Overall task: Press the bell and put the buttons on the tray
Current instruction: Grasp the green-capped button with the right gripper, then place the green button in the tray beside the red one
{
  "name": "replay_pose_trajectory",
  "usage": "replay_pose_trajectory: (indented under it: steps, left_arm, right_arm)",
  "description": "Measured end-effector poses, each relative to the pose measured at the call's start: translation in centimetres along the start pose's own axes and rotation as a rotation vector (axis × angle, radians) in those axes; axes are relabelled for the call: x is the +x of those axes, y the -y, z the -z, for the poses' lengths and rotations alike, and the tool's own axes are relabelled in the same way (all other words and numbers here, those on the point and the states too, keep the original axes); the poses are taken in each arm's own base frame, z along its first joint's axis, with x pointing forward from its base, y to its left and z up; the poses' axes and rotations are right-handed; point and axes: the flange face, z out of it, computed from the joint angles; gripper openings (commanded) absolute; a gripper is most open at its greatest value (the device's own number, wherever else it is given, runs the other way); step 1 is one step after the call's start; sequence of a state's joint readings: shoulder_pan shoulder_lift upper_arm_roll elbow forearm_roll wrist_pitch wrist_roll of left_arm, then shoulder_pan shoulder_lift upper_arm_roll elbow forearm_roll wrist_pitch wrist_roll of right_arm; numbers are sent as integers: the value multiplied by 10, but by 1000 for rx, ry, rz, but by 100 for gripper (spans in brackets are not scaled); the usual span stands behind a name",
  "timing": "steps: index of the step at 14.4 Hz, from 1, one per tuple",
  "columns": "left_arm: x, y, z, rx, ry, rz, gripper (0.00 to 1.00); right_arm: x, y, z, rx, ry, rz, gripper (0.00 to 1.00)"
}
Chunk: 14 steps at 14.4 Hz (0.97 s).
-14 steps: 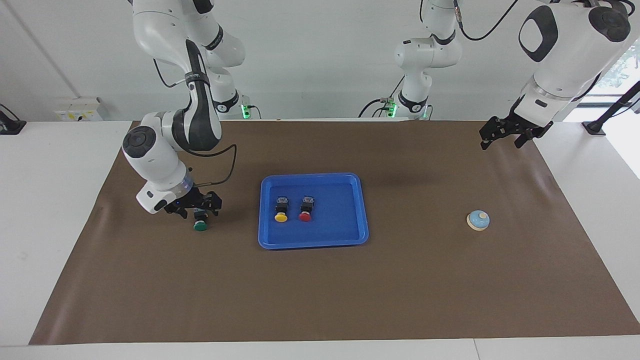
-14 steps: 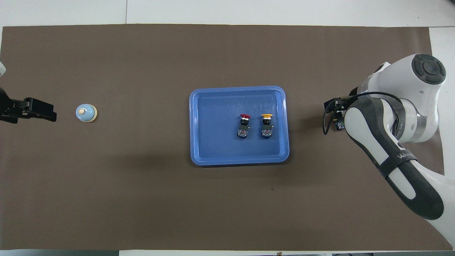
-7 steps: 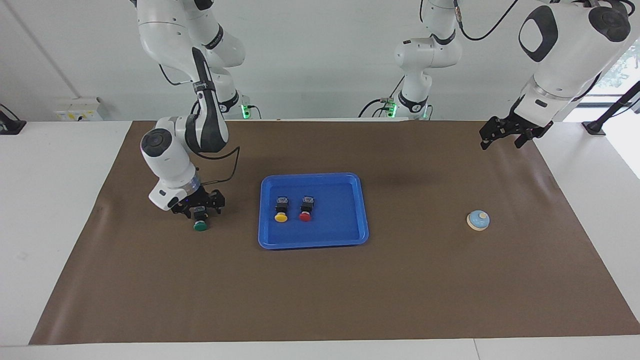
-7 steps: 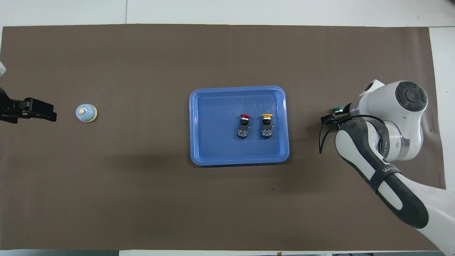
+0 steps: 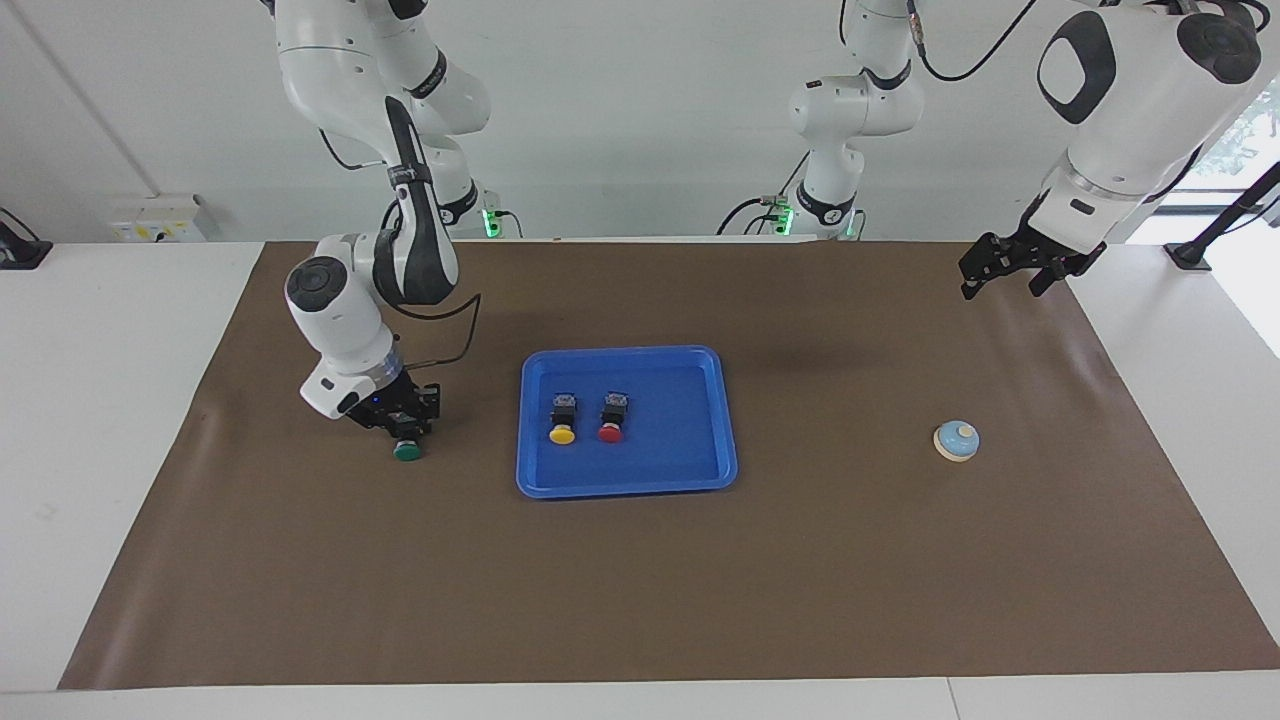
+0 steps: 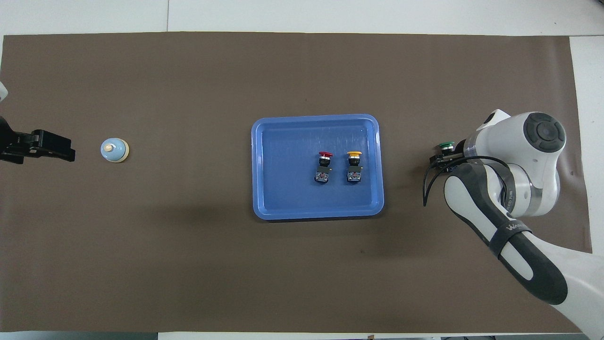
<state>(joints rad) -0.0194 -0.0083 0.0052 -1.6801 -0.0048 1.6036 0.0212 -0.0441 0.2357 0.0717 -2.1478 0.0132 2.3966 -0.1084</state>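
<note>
Green button (image 5: 406, 448) lying flat, cap away from robots.

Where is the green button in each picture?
Facing view: the green button lies on the brown mat at the right arm's end of the table, under the right gripper, beside the tray.
Overhead view: the green button peeks out from the right gripper, on the mat beside the tray.
Shared landmark: the blue tray in the middle, with the yellow and red buttons in it.
</note>
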Motion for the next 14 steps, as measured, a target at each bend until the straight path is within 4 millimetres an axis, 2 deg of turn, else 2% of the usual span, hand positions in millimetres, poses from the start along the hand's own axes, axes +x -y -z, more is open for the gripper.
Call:
replay_pose_trajectory:
  steps: [2,4,5,7,8,9,14]
  left_arm:
    - [0,0,0,0,0,0,100]
    - [0,0,0,0,0,0,100]
    - [0,0,0,0,0,0,100]
    - [0,0,0,0,0,0,100]
    - [0,0,0,0,0,0,100]
    - [0,0,0,0,0,0,100]
    - [0,0,0,0,0,0,100]
  right_arm:
    - [1,3,5,1,-1,5,0]
    - [10,23,30,6,31,8,0]
    - [20,47,51,6,46,-20,0]
    - [34,118,89,3,41,-100,0]
    - [34,152,99,4,30,-133,0]
    - [34,174,104,7,21,-161,0]
    - [43,254,111,45,0,-306,0]
